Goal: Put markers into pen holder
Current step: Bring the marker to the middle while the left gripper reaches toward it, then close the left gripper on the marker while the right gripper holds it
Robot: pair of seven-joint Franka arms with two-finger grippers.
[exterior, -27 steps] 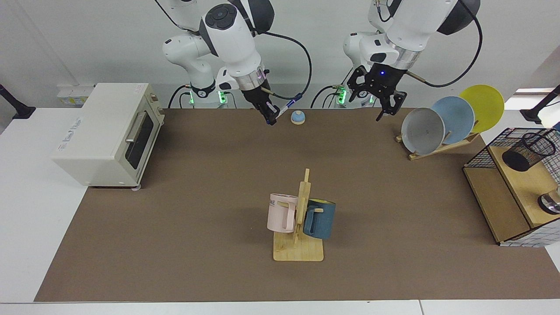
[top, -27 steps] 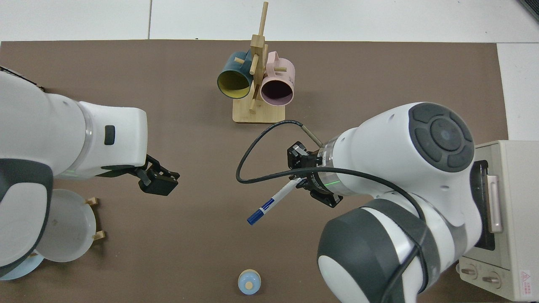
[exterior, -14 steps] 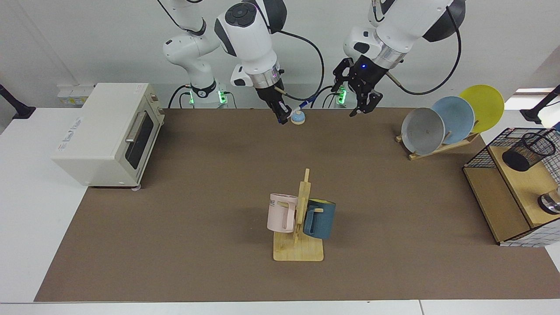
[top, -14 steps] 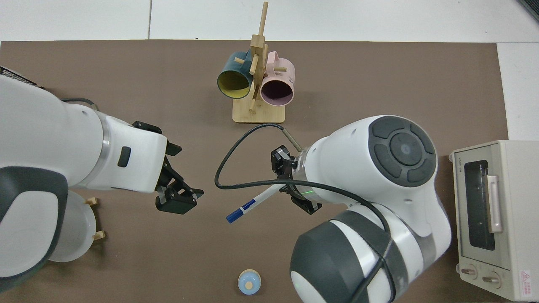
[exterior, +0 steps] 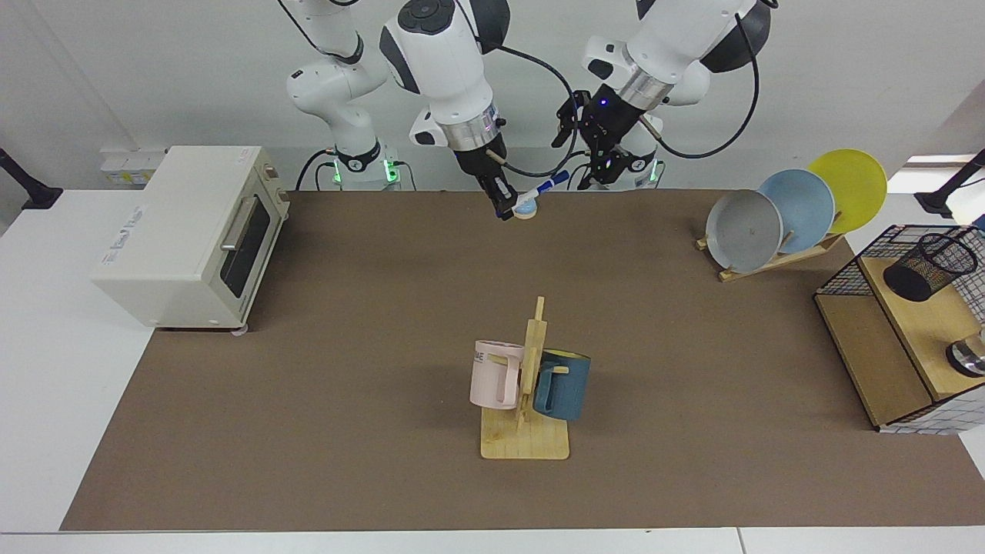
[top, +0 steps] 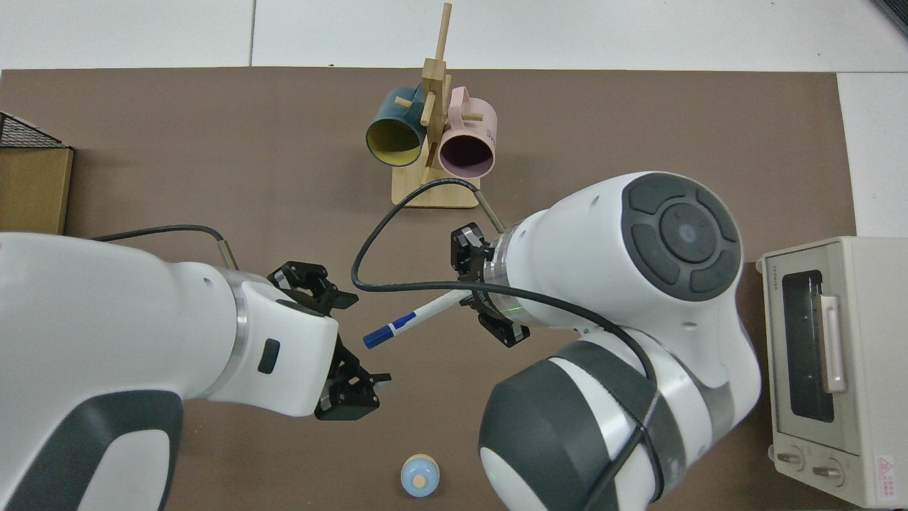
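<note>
The right gripper [exterior: 504, 206] was clenched on the white end of the marker [top: 415, 319], which it held off the table at the far side of the mat [exterior: 323, 369], near the arms' bases. The marker lay nearly level, its blue cap thrust out toward the left gripper [exterior: 596, 161]. That posture probably served a handover: the free capped end offered the other arm a place to take hold.

The left gripper hung just beyond the cap, its fingers spread wide and not touching the marker. In the top view the cap pointed into the gap between the two finger assemblies, which suggested an approach lined up for closing on it.

The holder [exterior: 929, 266] stood tilted on a wooden shelf [exterior: 919, 327] inside a wire frame [exterior: 850, 265], at the table edge on the left arm's side, well apart from both grippers. Its place likely explained the transfer, since the left arm stood closer to it.

A small blue dome [top: 419, 476] sat on the mat close to the marker in the facing view; in the top view it lay clear of it. Mugs on a rack [exterior: 531, 385], plates [exterior: 793, 208] and an oven [exterior: 192, 235] played no part.
</note>
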